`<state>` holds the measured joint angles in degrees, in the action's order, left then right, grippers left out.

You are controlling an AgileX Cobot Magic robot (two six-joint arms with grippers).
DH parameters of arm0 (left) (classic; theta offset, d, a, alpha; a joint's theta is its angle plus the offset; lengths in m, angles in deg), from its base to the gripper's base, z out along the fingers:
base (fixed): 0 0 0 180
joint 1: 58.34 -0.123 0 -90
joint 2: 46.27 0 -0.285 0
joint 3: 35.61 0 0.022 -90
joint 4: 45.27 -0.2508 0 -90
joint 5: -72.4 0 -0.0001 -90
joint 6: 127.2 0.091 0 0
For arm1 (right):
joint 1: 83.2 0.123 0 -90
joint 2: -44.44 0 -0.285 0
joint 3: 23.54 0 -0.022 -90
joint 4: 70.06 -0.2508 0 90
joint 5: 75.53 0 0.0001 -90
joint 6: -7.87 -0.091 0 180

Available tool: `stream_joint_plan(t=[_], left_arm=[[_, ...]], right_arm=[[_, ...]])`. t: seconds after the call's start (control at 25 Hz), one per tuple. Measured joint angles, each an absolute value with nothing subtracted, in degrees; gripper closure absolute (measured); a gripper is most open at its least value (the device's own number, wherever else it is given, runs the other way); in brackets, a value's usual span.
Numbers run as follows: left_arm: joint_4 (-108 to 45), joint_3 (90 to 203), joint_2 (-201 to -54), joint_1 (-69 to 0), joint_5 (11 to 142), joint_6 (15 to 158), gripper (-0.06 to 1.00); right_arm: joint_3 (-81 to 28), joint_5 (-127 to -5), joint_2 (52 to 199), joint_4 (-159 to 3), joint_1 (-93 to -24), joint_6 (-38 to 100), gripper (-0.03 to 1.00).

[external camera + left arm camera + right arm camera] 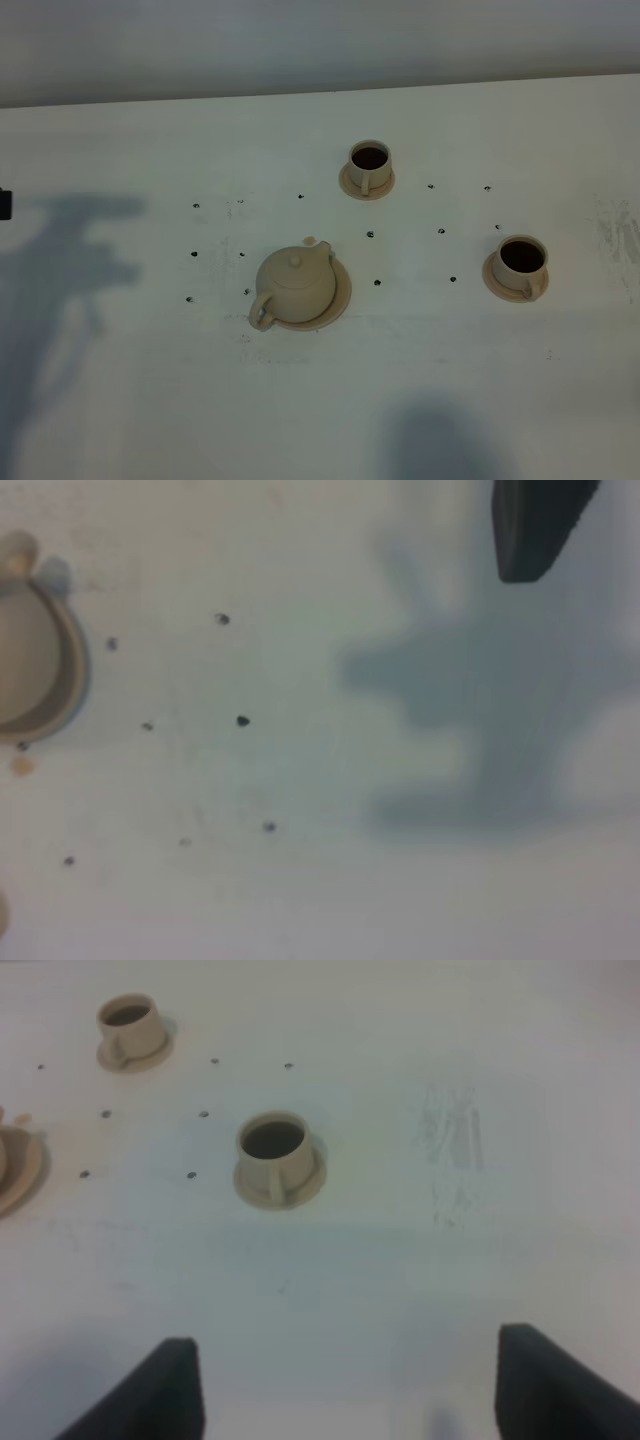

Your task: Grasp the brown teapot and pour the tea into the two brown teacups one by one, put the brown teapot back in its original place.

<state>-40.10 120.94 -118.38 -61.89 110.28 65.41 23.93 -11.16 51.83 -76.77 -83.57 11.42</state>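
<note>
You are looking at the brown teapot [294, 284] sitting upright on the wide saucer disc [340, 300], near the middle of the white table [150, 400], with its spout pointing toward the back and its loop handle toward the near left. No jaws are touching it. In the overhead view only a small dark tip of the left gripper is showing at the left edge, with shadows falling on the left and near edges of the table.

The two teacups are each standing on a small saucer, and both are holding dark liquid. The far cup [369, 164] is sitting behind the teapot, slightly to its right. The right-hand cup [522, 262] is sitting well apart from the teapot on the right side of the table.

Right gripper [345, 1385]: you are seeing two dark fingertips [165, 1390] standing wide apart with bare table between them, holding nothing and touching nothing. The right-hand cup [274, 1155] is lying ahead of the jaws, well clear of them; the far cup [130, 1028] is farther off.

Left gripper: only one dark fingertip [535, 525] is showing at the frame edge, over bare table. You cannot tell how far those jaws are standing open. Nothing is visibly in them. The edge of the saucer disc [70, 670] is showing at the side of that view, well apart from the fingertip.
</note>
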Motion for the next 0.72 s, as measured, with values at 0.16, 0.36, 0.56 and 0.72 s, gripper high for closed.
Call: stream_joint_plan(t=[0.16,0.36,0.56,0.72], left_arm=[[-40.10,116.03,-108.50,-61.89,110.96,65.08,0.45],[-40.10,110.71,-96.99,-61.89,116.24,63.93,0.45],[-40.10,110.27,-88.09,-61.89,127.73,59.99,0.45],[-40.17,107.95,-80.59,-61.89,130.51,56.50,0.45]], right_arm=[[23.93,-11.16,51.83,-76.77,-83.57,11.42,0.37],[23.93,-11.16,51.83,-76.77,-83.57,11.42,0.37],[23.93,-11.16,51.83,-76.77,-83.57,11.42,0.37],[23.93,-11.16,51.83,-76.77,-83.57,11.42,0.37]])
